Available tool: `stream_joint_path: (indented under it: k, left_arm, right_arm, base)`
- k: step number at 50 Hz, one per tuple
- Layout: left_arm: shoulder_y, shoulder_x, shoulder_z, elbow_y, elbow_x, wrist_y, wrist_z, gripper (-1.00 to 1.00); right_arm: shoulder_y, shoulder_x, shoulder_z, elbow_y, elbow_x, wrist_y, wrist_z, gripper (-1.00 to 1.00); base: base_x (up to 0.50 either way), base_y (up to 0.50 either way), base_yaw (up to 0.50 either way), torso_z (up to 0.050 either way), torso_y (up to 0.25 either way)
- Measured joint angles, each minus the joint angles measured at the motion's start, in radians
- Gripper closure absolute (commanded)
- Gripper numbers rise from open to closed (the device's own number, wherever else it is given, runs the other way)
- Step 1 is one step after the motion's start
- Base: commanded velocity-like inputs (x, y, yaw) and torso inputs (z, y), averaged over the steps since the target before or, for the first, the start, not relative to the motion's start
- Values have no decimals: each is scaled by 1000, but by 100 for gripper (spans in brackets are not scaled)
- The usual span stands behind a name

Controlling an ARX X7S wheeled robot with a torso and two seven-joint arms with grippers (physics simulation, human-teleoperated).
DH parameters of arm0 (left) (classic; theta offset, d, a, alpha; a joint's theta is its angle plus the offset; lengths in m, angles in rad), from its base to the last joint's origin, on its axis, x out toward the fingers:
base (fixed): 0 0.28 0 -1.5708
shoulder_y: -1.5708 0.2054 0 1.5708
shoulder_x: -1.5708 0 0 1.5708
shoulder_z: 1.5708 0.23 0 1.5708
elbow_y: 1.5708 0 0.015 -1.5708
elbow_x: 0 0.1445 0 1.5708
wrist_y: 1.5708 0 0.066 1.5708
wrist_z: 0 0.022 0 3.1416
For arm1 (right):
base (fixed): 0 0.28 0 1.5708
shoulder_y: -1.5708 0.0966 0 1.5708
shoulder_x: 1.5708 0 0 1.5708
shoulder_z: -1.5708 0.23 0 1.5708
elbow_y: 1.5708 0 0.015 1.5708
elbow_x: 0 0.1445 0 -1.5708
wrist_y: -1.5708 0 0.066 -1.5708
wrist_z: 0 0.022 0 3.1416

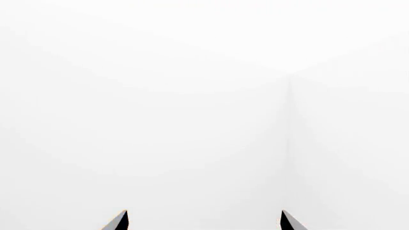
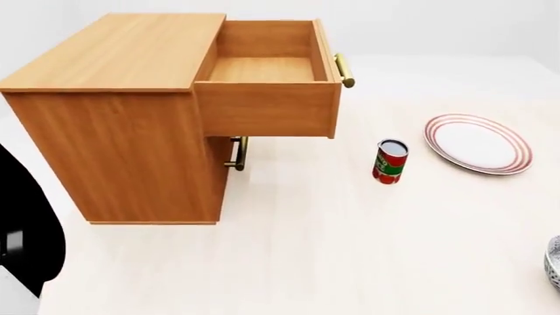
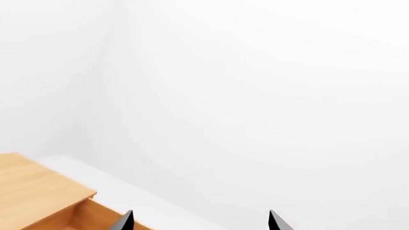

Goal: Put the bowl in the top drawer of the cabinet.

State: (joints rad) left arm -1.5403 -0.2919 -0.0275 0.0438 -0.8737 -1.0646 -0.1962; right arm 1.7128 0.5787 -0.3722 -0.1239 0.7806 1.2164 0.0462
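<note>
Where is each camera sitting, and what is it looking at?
Left wrist view: by the left pincer, facing blank white; only two dark fingertips show.
Head view: high up, looking down at the cabinet, open top drawer, can, plate and bowl.
Right wrist view: by the right pincer, fingertips showing.
Head and right wrist views share the cabinet.
</note>
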Motion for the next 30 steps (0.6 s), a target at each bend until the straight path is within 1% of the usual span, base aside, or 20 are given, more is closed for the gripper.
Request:
stream_joint_path:
  k: [14, 23, 30]
  left_arm:
    - [-8, -3, -6, 6, -17, -10, -13, -100]
    - [-7, -5, -7, 6, -23, -10, -17, -100]
    - [-11, -7, -11, 3, -33, -17, -23, -100]
  right_arm:
    - [-3, 0, 2, -2, 6, -1, 4, -100]
    - [11, 7, 23, -21, 38, 52, 24, -100]
    - [63, 19, 37, -5, 94, 166, 57, -100]
  base:
    - [258, 0, 0, 0, 1]
    - [6, 0, 0, 0, 0]
    - [0, 0, 0, 0, 0]
